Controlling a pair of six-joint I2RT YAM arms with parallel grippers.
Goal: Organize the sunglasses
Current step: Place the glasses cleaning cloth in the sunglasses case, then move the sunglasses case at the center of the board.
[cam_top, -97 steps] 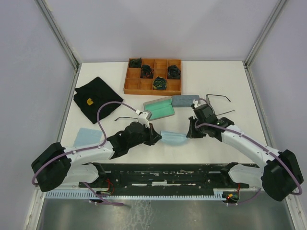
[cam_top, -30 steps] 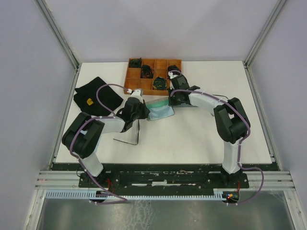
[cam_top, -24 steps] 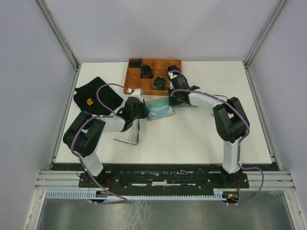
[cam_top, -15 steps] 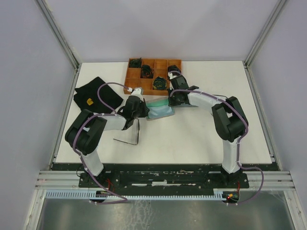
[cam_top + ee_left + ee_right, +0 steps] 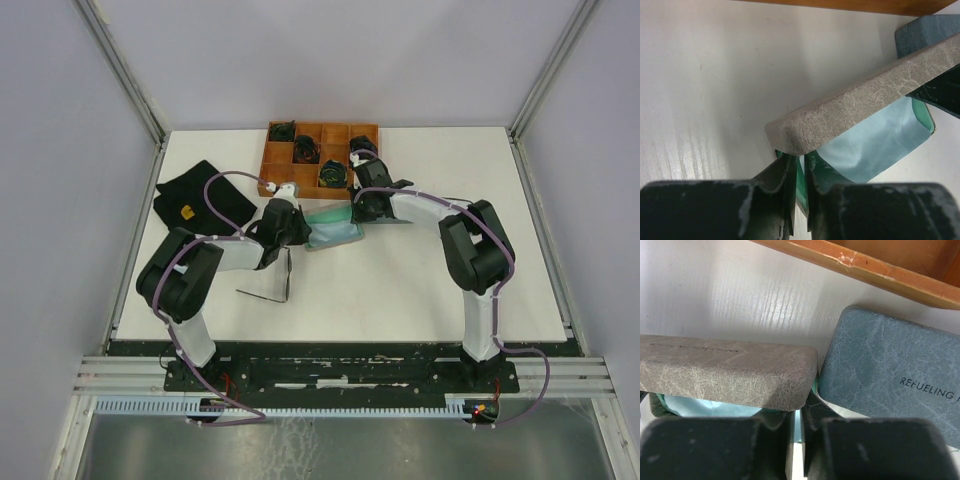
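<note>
White table (image 5: 420, 290): left gripper (image 5: 799, 169) and right gripper (image 5: 797, 422) each pinch the light blue cloth, centre frame; a slip could shut the lid (image 5: 860, 105), sunglasses (image 5: 286, 280) outside

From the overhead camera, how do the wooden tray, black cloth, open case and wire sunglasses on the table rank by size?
1. wooden tray
2. black cloth
3. open case and sunglasses: they span a similar stretch, though the sunglasses are only thin wire, so I won't rank one above the other.
</note>
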